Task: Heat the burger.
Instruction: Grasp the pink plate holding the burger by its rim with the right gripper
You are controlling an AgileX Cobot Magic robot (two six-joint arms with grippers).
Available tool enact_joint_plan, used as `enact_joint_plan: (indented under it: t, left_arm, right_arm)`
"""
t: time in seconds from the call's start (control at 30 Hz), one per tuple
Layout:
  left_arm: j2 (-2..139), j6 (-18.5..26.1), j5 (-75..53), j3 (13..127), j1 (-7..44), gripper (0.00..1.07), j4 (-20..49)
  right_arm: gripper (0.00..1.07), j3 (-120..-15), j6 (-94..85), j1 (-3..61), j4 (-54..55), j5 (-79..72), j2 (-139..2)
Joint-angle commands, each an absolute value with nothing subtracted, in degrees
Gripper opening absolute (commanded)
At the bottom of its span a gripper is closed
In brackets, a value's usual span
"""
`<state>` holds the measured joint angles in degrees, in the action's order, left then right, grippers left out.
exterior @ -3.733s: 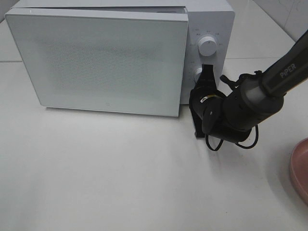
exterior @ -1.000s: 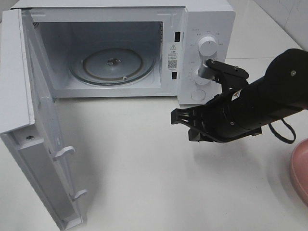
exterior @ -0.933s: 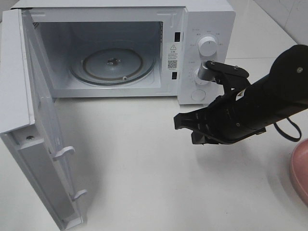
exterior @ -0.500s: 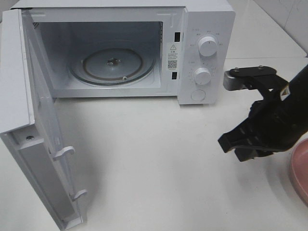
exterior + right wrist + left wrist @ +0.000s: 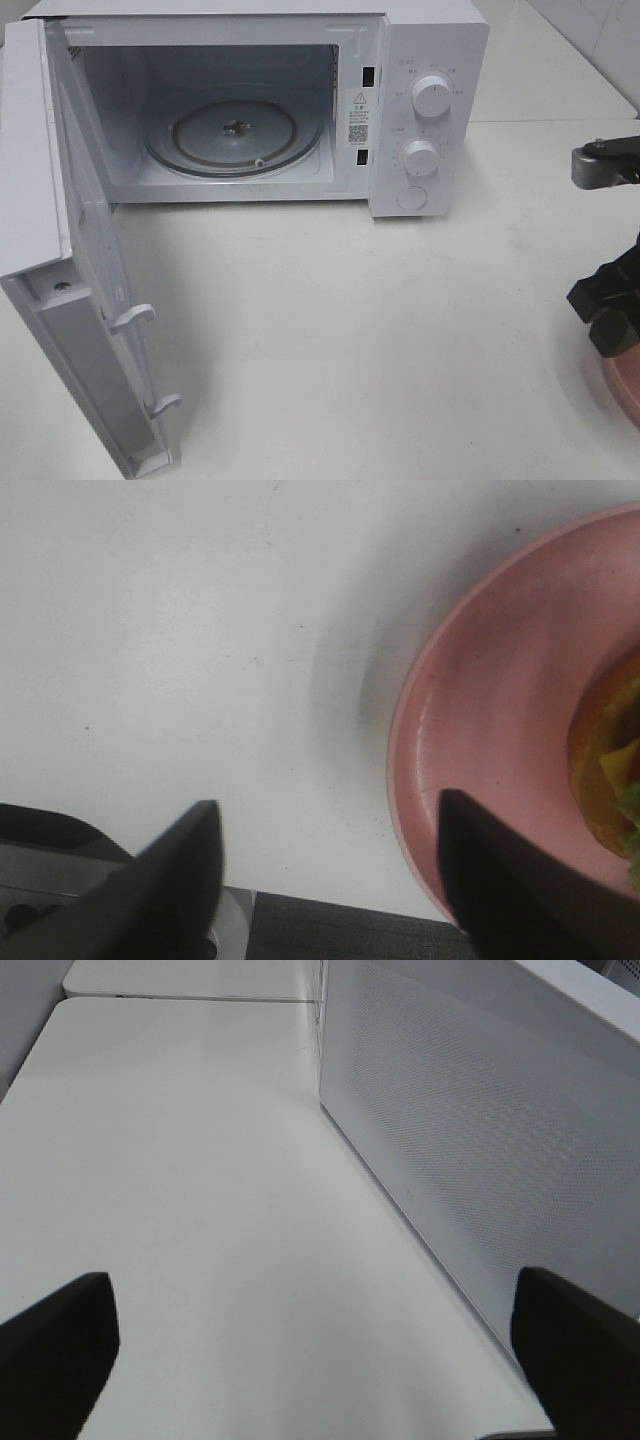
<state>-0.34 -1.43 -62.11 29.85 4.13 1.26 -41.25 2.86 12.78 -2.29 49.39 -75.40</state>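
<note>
Relocated since half a second ago: the right gripper (image 5: 328,815), then at the middle right of the high view, now sits at that view's right edge, directly above the rim of the pink plate (image 5: 480,720). Compared with the earliest frame, the microwave (image 5: 430,60) has gone from closed to open. Its door (image 5: 90,330) now stands swung wide at the left of the frame, exposing the glass turntable (image 5: 235,135), which is bare. The microwave body itself has not shifted on the table (image 5: 350,330).

**Key relation.** In the right wrist view, the burger (image 5: 612,760) shows only as a sliver of brown bun and green lettuce at the right edge of the frame, resting on the plate. It lies beyond the right-hand finger rather than between the two. The gap between the jaws spans bare table and the plate's near rim. The jaws stand about half open and hold nothing. Judged from this, the gripper must travel further toward the plate's centre before the burger falls between the fingers. Too little of the burger shows to give it a long axis. It cannot be seen in the high view at all.

**Arm choice.** The right arm is plainly the nearer. The left gripper (image 5: 312,1290), jaws also apart and empty, looks along the perforated outer face of the door, on the opposite side of the table from the plate.
</note>
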Motion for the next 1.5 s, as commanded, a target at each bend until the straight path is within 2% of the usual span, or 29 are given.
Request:
enact_joint_plan:
  t: [0.03,0.07,0.1,0.7,1.0,1.5]
  left_arm:
    - [-1.2,-1.38,-61.36,29.68,4.07,1.0,1.32]
    - [-1.2,-1.38,-61.36,29.68,4.07,1.0,1.32]
    - [-1.2,-1.38,-61.36,29.68,4.07,1.0,1.32]
    - [-1.2,-1.38,-61.36,29.68,4.07,1.0,1.32]
    - [-1.2,-1.38,-61.36,29.68,4.07,1.0,1.32]
    - [-1.2,-1.38,-61.36,29.68,4.07,1.0,1.32]
  right_arm:
    - [0.85,-40.91,3.09,12.03,-3.61,50.25,-75.06]
    - [0.98,-40.91,3.32,12.03,-4.64,50.02,-75.06]
    - [1.03,-40.91,3.61,12.03,-5.27,49.56,-75.17]
    - [0.97,-40.91,10.37,12.03,-9.57,45.72,-75.52]
    - [0.94,-38.67,9.68,6.13,-9.63,41.94,-75.57]
    - [0.9,-32.77,10.31,3.38,-9.0,33.63,-79.18]
